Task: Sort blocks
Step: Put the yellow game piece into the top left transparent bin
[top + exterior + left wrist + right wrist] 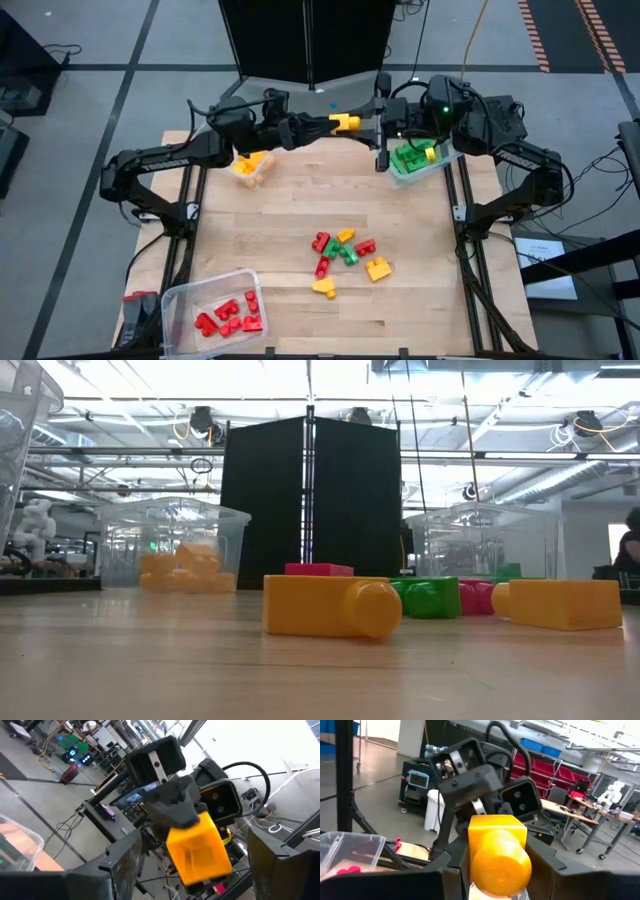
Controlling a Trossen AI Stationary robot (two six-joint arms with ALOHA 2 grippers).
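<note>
Blocks point(345, 258) lie partly sorted: a loose cluster of red, green and yellow pieces sits on the bare wood of the bench point(300, 200) toward its near middle, red ones are gathered in the clear bin point(180, 298) at the near left corner, yellow ones in the bin point(250, 167) at the far left, green ones in the bin point(420, 160) at the far right. The step in hand looks like a hand-over above the far edge: one yellow block point(346, 122) hangs in the air between the two claws, well clear of the wood. The right claw point(495, 870) is clenched on it, its fingers closed at either side, the round stud facing the right wrist camera. The left claw point(190, 865) stands released, its fingers spread wide on both sides of the block without touching it, by the left wrist view. The next move, I judge, calls for the left claw to close squarely on the free end before the right one lets go, then to carry the piece to the yellow bin just beside that arm. The held block is a short, glossy, hard-edged yellow brick, hollow underneath, likely slippery if pinched off-centre.
</note>
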